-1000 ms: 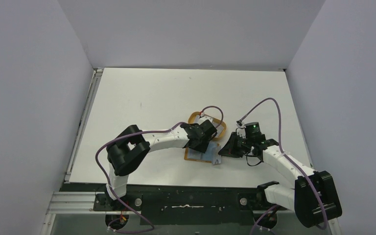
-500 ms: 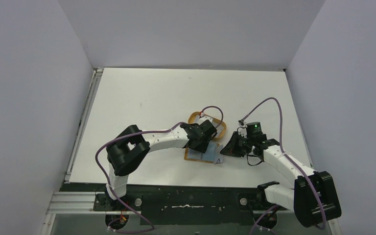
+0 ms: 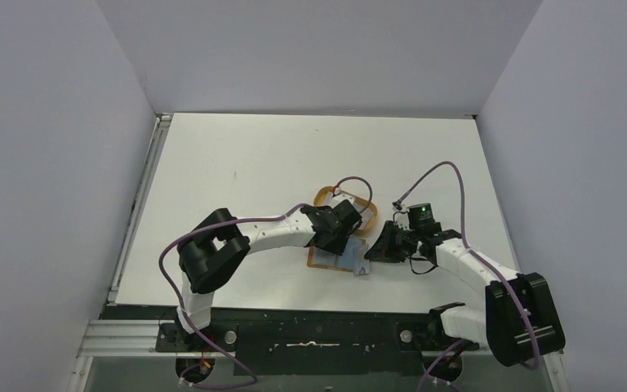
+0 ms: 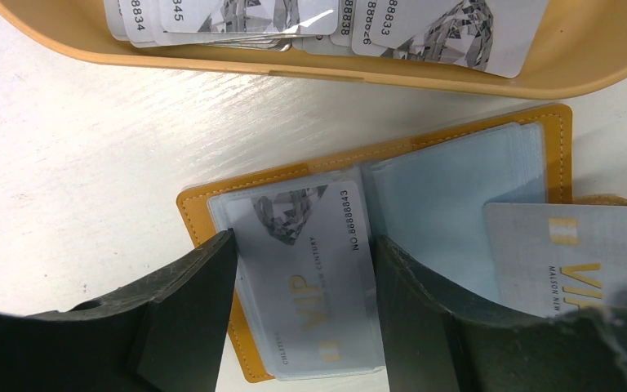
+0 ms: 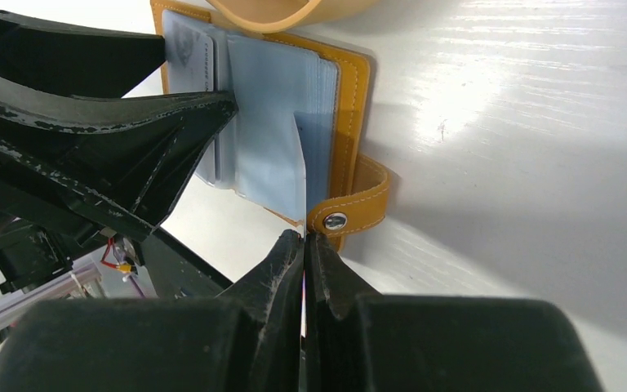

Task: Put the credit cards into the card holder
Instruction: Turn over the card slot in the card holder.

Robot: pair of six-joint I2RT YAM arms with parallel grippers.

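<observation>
From above, the card holder lies open and flat on the counter, just in front of the tray. Its long axis runs left to right, and its tab end points towards the right arm. The left tool hangs over the holder's left half. The right tool meets the holder's right end, with the held card at its tip. Compared with half a second ago, the right arm's shoulder has turned slightly and this tool sits a touch nearer the holder.

On the left wrist view, the left tool is spread wide, its fingers flanking the left page. The pocketed card sits there under clear plastic, long side across the holder. The held card overlaps the right page. Loose cards fill the tray just beyond.

On the right wrist view, the right tool is clamped shut on the held card. The card points away over the clear pockets, beside the snap tab. Whether its edge is inside a pocket cannot be told. The left tool's fingers crowd the left side.
</observation>
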